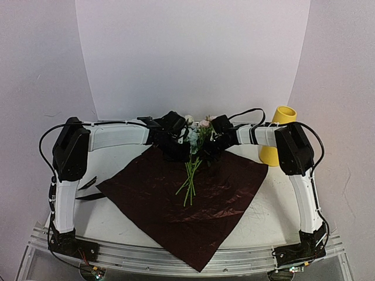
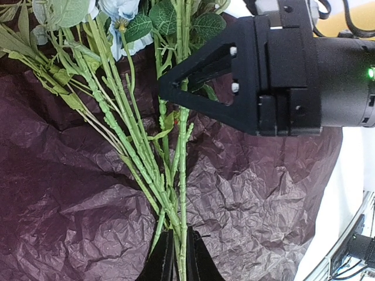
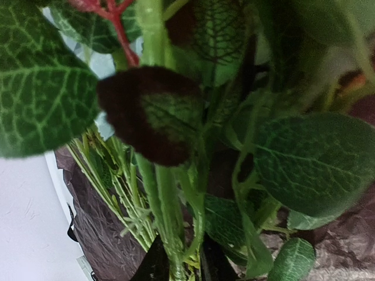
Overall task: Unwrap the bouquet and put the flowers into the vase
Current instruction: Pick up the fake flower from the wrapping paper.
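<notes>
Left end effector and right end effector each closed on stems of the flowers above the spread wrap; vase upright at right.

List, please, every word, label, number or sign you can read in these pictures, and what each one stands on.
None: no readable text in any view.
The yellow vase, the dark red wrapping sheet and the flowers are plain.
Any marking on the arm bases is too small to tell.
</notes>
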Controlling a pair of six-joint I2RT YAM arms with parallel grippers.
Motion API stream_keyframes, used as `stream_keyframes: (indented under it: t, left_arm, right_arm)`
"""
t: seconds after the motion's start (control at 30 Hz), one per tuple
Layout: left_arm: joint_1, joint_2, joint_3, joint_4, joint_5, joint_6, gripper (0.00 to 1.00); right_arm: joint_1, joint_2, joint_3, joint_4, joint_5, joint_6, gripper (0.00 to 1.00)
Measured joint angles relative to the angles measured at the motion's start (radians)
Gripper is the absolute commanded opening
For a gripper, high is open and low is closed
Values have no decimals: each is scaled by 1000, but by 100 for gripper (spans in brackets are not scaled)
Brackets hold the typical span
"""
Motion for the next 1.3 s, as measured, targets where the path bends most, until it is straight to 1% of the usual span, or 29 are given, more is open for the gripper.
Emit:
stream_keyframes:
  t: [0.33, 0.57, 0.73, 0.97, 1.3]
  left_arm:
    - [0, -5, 0, 0, -8, 5, 10]
    - [0, -5, 0, 0, -15, 22, 10]
    - [2, -5, 4, -1, -15, 26, 10]
    - [7, -14, 23, -9, -14, 25, 18]
    - [8, -159, 23, -19, -80, 22, 19]
  right_arm:
    - [2, -4, 3, 11, -2, 24, 1]
    - [3, -69, -8, 10, -2, 12, 0]
    - [3, -122, -8, 11, 0, -31, 0]
    - [3, -174, -8, 18, -6, -138, 0]
    - [3, -263, -40, 79, -60, -264, 0]
